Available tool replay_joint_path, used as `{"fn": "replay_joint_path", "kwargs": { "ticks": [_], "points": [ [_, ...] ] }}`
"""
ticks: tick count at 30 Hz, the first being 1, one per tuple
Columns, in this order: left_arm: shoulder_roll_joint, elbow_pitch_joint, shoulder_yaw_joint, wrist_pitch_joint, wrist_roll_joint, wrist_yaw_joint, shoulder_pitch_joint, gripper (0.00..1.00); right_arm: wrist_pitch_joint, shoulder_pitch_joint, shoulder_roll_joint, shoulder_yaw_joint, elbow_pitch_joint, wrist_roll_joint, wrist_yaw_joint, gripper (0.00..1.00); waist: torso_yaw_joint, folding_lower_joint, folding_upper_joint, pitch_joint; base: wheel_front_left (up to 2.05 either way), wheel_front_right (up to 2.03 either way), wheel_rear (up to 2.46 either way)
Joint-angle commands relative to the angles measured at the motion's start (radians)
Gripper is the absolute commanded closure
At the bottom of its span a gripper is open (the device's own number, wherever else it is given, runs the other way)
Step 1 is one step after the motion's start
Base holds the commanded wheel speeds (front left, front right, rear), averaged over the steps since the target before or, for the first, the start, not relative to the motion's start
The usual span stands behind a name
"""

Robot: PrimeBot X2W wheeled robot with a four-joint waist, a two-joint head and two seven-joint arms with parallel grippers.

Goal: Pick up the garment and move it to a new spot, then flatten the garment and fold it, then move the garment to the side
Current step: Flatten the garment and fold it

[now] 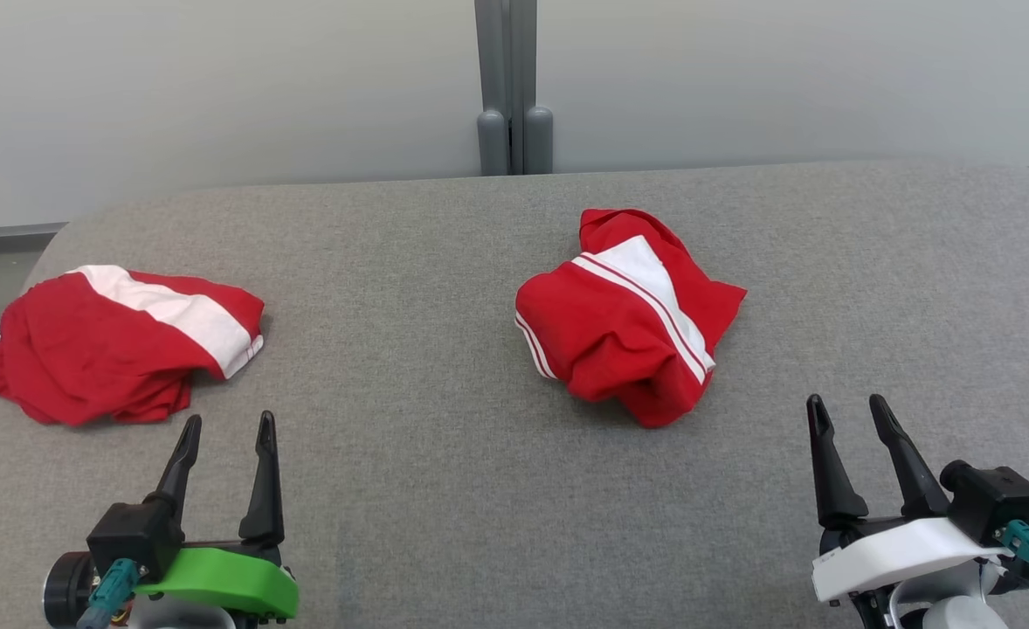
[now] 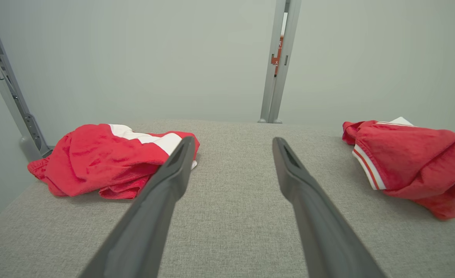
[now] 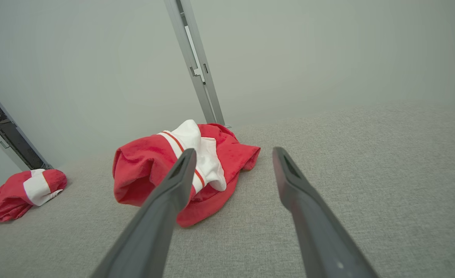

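Garment (image 1: 628, 323), red with white stripes, lies crumpled mid-frame on the bench (image 1: 410, 489); second garment (image 1: 104, 349) sits at left. I see left claw (image 1: 228, 419) and right claw (image 1: 848, 402) spread wide, empty, near the bottom corners.

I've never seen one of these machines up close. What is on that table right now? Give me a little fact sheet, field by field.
surface: grey fabric-covered table
middle garment: red with white stripes, crumpled in a heap
left garment: red with a white band, crumpled near the table's left edge
left gripper: open, holding nothing, short of the left garment
right gripper: open, holding nothing, short of the middle garment
backdrop: pale wall with a grey post
folding: not yet started
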Motion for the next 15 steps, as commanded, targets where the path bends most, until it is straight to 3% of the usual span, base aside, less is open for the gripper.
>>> {"fn": "replay_joint_path", "kwargs": {
  "ticks": [1,15],
  "points": [
    [-0.001,0.0,0.005,-0.001,0.008,-0.006,0.009,0.0,-0.003,-0.003,-0.001,0.001,0.002,-0.004,0.0,0.0,0.0,0.0,0.0,0.0,0.0,0.0,0.0],
    [-0.009,0.01,0.015,-0.001,0.027,-0.015,0.0,0.0,-0.003,-0.009,-0.005,0.002,0.005,0.003,0.0,0.0,-0.005,0.0,0.0,0.007,0.0,0.0,0.0]
  ]
}}
